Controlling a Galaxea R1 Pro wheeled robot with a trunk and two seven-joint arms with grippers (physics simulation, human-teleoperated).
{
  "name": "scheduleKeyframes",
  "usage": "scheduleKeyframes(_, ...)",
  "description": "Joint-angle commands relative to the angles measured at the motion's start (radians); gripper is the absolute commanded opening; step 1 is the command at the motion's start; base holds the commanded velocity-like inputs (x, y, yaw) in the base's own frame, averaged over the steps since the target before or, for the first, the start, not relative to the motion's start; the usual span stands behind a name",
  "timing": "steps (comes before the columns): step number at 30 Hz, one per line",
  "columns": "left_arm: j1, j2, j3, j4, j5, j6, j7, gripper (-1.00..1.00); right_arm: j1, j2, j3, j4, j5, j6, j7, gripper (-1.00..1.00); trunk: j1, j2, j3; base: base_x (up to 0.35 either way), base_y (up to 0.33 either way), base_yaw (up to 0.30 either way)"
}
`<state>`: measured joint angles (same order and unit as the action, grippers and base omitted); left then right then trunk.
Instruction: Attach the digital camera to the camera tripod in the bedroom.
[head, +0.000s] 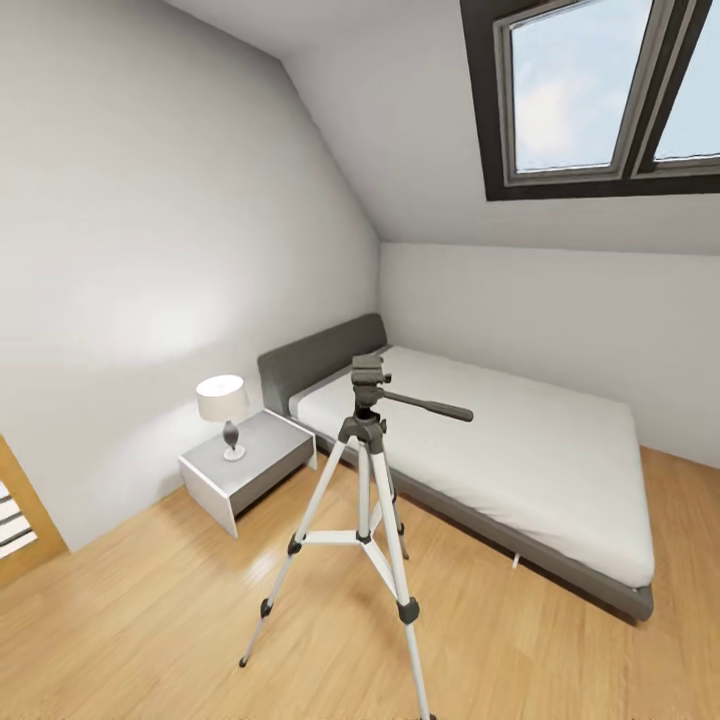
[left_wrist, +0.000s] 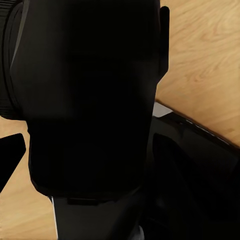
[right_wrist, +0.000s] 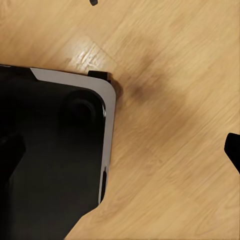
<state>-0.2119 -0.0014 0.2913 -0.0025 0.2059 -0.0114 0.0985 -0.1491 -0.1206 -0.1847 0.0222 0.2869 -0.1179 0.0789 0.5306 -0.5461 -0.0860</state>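
1. Filling the left wrist view, the digital camera (left_wrist: 85, 100) is sitting right against the lens; the left gripper's grip cannot be told
2. Right gripper's fingertips (right_wrist: 232, 150) are standing wide apart over the wood floor (right_wrist: 175, 100), holding nothing
3. Ahead, the camera tripod (head: 365, 480) is standing upright beside the bed (head: 500, 450); no readable writing

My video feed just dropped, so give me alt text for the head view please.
A camera tripod stands on the light wood floor in the middle foreground, its head bare, pan handle pointing right. Behind it are a grey bed, a nightstand with a lamp left of it, and a skylight upper right.
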Motion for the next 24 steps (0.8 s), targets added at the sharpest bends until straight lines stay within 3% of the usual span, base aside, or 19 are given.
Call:
scheduleKeyframes(1,-0.001,0.0,-0.003,0.0,0.01,-0.001,0.001,-1.0,-0.001,-0.001,-0.009,0.002,0.008,-0.005,0.002,1.0,0.0,-0.002,-0.003,0.0,0.0,0.0)
scheduleKeyframes(24,-0.001,0.0,-0.003,0.001,0.009,-0.001,0.001,-1.0,-0.001,-0.001,-0.009,0.002,0.009,-0.005,0.002,1.0,0.0,-0.002,-0.04,0.0,0.0,0.0)
